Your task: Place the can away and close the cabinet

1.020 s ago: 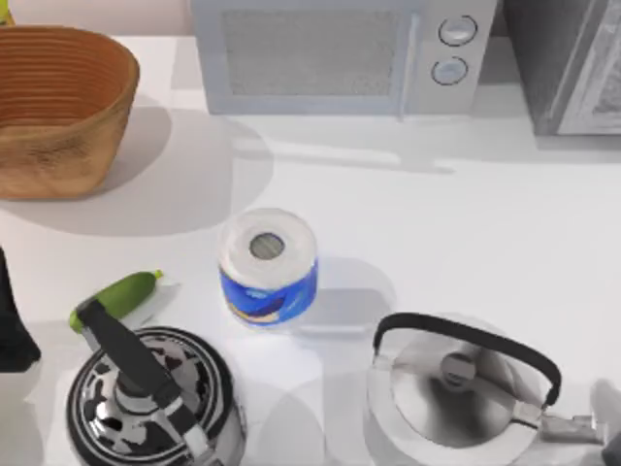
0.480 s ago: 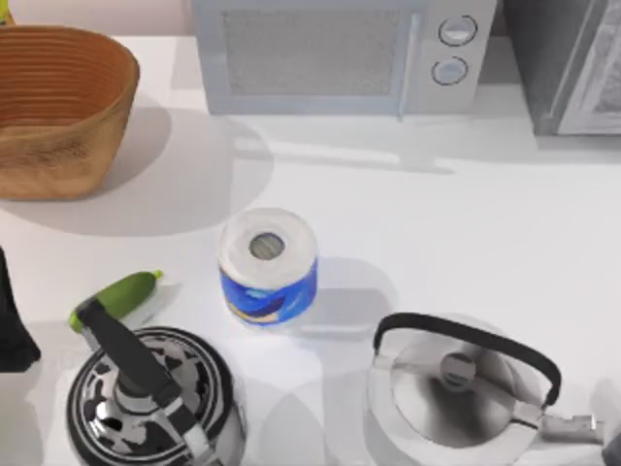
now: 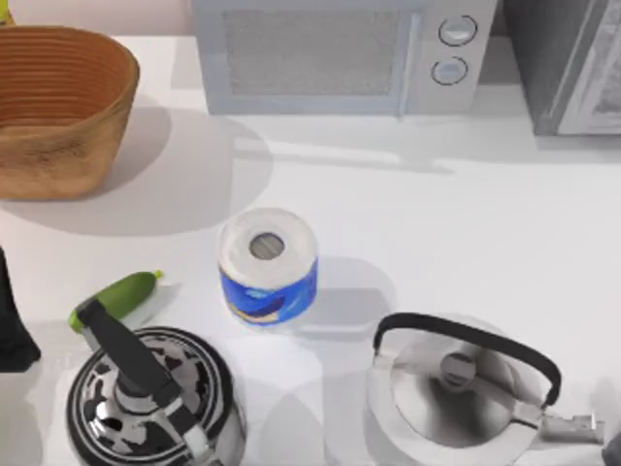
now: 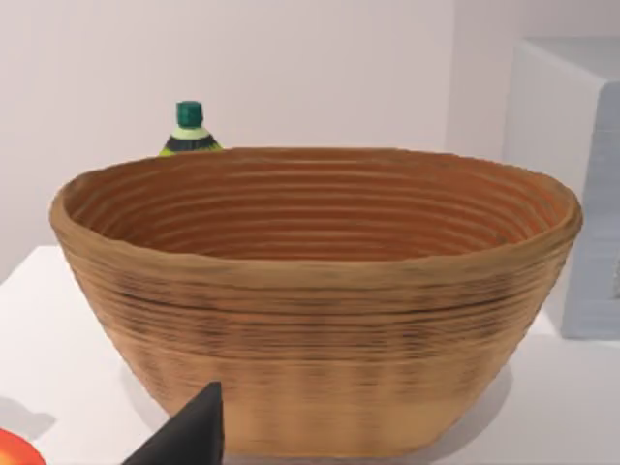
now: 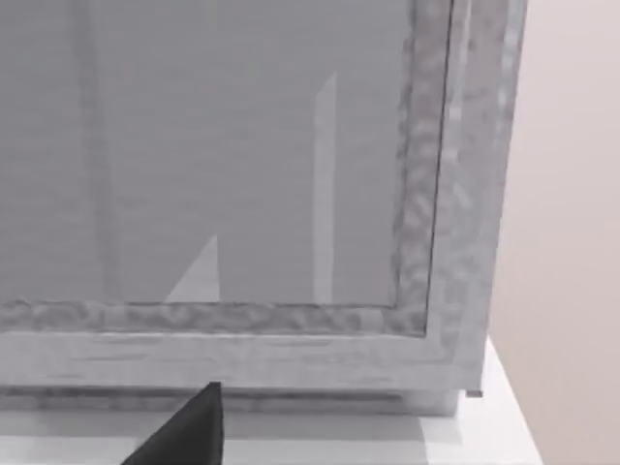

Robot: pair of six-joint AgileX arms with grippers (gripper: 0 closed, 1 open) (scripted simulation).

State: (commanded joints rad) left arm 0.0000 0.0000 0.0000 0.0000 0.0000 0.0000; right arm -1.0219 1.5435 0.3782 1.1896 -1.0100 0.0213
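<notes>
**Right gripper drew back; can unplaced**

Our right gripper [image 5: 189, 431] had slid further off the lower right corner of the top view over the last second, leaving a smaller dark sliver there. We could not tell whether it was open or closed. Its wrist camera faced the grey framed front of the cabinet [image 5: 242, 194] from near the tabletop. That front looked flat and shut to us, though we could not be sure.

Our left gripper [image 4: 189, 436] had not moved, and its state was likewise unclear. It sat low at the table's left edge, facing the basket [image 4: 310, 329], with a green-capped bottle [image 4: 189, 131] behind the rim.

We could not say where the can was. A red-orange sliver [image 4: 10, 450] beside the left gripper might have been it, but too little showed to decide.

The roll [image 3: 268, 264], the cucumber [image 3: 116, 297] and both kettles had stayed put. We judged that the task had barely begun, with nothing on the table disturbed.
</notes>
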